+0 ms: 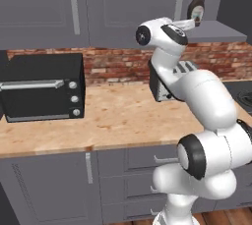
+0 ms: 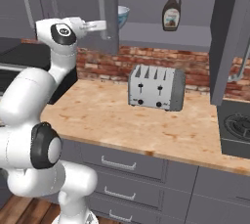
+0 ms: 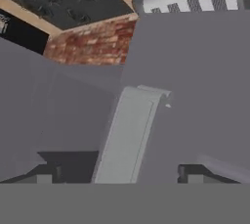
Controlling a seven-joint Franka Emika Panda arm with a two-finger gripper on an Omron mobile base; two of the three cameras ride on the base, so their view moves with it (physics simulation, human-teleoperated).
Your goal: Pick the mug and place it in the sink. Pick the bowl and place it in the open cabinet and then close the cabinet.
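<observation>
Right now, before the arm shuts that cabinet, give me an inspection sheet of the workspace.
Surface: wooden counter, bare in front of the toaster.
Job's things: bowl sits on the shelf of the cabinet, half hidden by a door; the cabinet stands open.
Clutter: toaster, black toaster oven, syrup bottle on the cabinet shelf.
Grippers: gripper open, raised to cabinet height, with a pale grey bar ahead between its tips; contact cannot be told.
Cables: nothing seen.
Surroundings: brick backsplash, stove, grey drawers under the counter.
</observation>
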